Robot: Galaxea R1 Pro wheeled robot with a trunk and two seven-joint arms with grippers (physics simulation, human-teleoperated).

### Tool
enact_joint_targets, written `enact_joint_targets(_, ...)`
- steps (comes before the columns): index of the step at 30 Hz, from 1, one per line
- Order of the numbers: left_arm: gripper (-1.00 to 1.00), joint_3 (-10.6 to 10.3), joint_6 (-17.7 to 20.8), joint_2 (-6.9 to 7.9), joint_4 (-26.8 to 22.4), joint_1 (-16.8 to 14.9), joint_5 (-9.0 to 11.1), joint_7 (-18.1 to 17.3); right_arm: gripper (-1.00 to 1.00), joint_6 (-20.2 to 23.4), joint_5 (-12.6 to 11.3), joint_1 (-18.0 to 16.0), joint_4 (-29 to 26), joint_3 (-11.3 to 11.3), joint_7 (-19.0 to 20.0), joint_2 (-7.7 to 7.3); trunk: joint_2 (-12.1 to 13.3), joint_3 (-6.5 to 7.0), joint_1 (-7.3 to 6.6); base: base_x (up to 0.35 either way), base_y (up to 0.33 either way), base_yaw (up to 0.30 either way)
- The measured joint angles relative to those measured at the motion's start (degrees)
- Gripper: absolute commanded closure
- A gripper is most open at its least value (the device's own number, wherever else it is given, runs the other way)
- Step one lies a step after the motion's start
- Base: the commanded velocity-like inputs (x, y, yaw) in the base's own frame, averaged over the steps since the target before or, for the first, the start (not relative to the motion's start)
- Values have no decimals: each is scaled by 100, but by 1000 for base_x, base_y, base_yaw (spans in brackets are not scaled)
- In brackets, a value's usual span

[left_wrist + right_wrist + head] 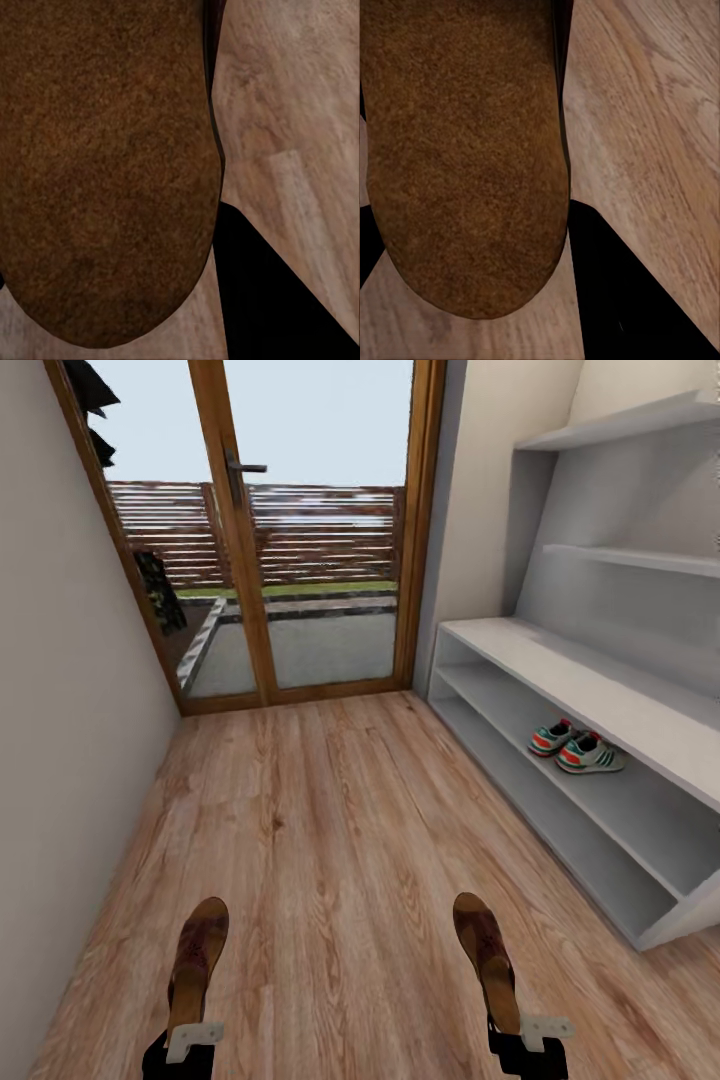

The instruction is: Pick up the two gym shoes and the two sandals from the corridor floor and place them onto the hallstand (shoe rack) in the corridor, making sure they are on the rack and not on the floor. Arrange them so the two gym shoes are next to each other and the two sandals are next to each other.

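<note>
Two dark-brown sandals are held up over the corridor floor (330,840), toes pointing forward. My left gripper (188,1028) is shut on the heel end of the left sandal (200,948), and my right gripper (512,1028) is shut on the heel end of the right sandal (485,945). Each wrist view looks along a tan-brown sandal face, the left sandal (105,165) and the right sandal (465,157), with wood planks beside it. The two gym shoes (553,739) (590,755) stand side by side on an open shelf tier of the hallstand (560,670), under its bench top.
The hallstand runs along the right wall with two staggered wall shelves (640,558) above it. A wood-framed glass door (300,530) closes the far end of the corridor. A plain wall (70,690) bounds the left side.
</note>
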Motion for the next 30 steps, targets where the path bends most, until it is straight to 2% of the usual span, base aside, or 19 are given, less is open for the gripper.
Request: enact_joint_targets(30,100,1,0,6,0,0,1,5,100,0,-1,0,-2,-1,0,0,0,-14,0,282,215,-263)
